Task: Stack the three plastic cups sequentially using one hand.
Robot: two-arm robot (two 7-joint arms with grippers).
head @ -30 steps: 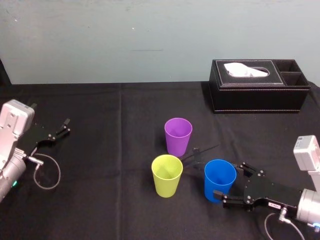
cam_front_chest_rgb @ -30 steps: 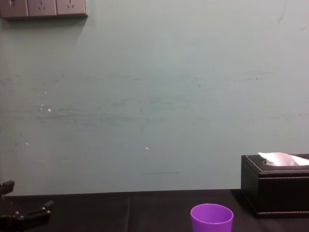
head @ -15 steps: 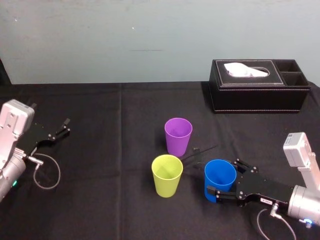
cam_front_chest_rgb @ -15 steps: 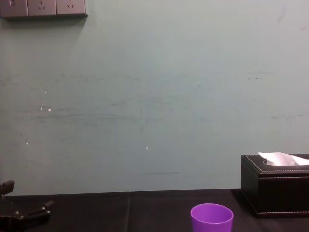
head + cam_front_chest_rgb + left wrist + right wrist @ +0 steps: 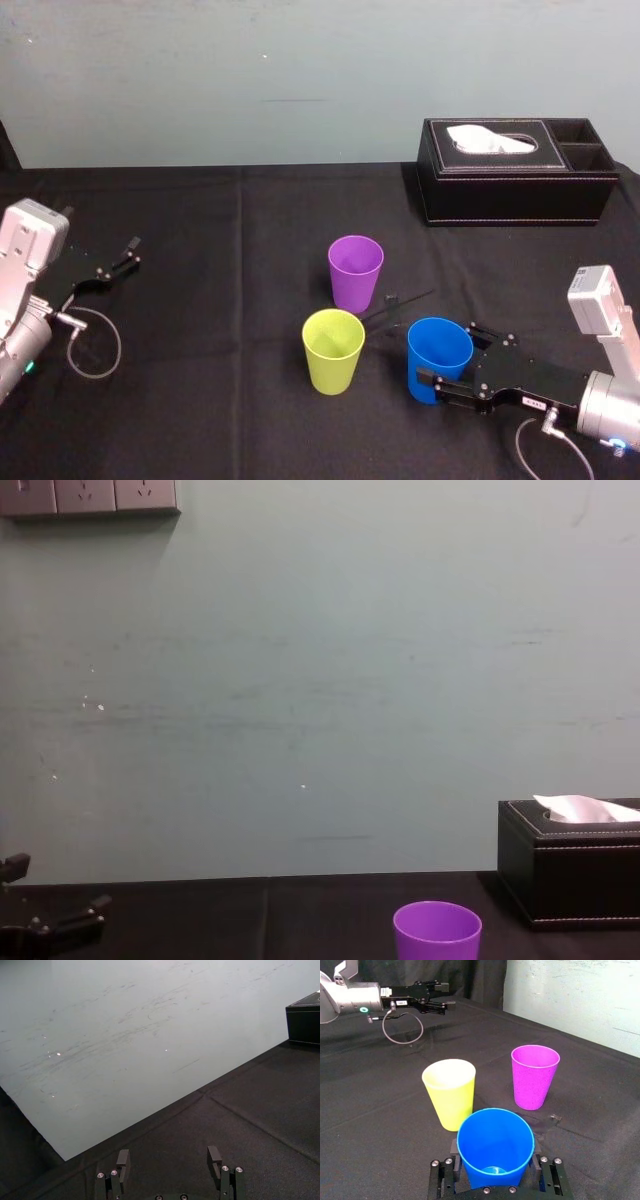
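Right hand (image 5: 445, 358) closing around blue cup (image 5: 436, 370) | yellow-green cup (image 5: 333, 352) near, untouching | left hand (image 5: 127, 254) idle, spread

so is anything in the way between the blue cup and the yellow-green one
Nothing visible. The right gripper is closing around the blue cup, and just bare black cloth lies between it and the yellow-green cup to its left. The purple cup stands farther back, off that line; the left gripper is parked far left.

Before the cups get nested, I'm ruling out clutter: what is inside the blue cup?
Nothing visible: the blue cup shows bare inner wall and floor. Its near inner wall is hidden behind its rim. The right gripper straddles it outside. Left gripper parked aside.
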